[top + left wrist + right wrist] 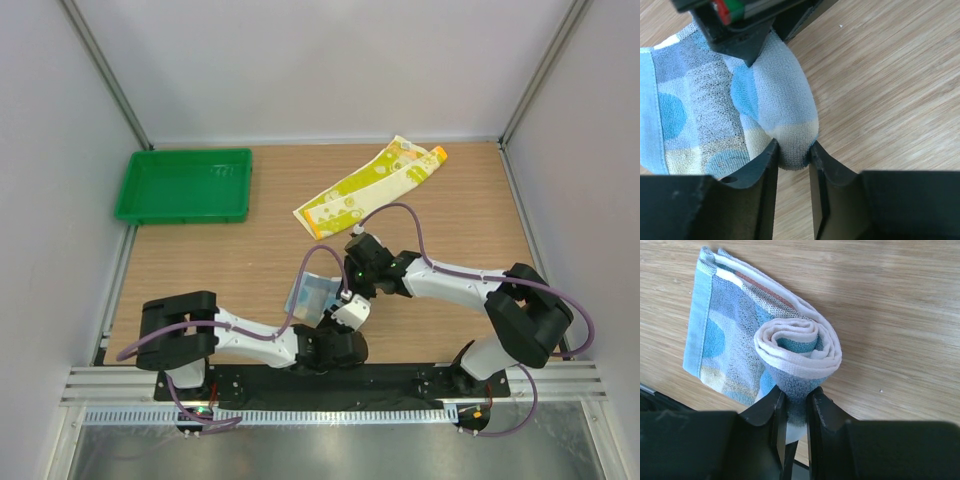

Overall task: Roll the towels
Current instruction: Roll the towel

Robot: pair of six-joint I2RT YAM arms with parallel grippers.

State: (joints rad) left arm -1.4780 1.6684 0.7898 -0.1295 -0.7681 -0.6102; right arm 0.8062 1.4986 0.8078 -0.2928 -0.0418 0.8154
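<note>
Right wrist: blue towel (740, 340), soft & light, half-rolled; left gripper (793, 150) & right gripper (796, 395) each clamp a roll end, prob. best hold.

The left arm (250, 338) is stretched rightward along the near edge, with its wrist turned toward the far side. The right arm (450, 282) is folded leftward toward the middle. The left claw (792, 155) and the right claw (797, 399) are each pinched on the blue towel (725, 340), set close together and facing each other.
</note>
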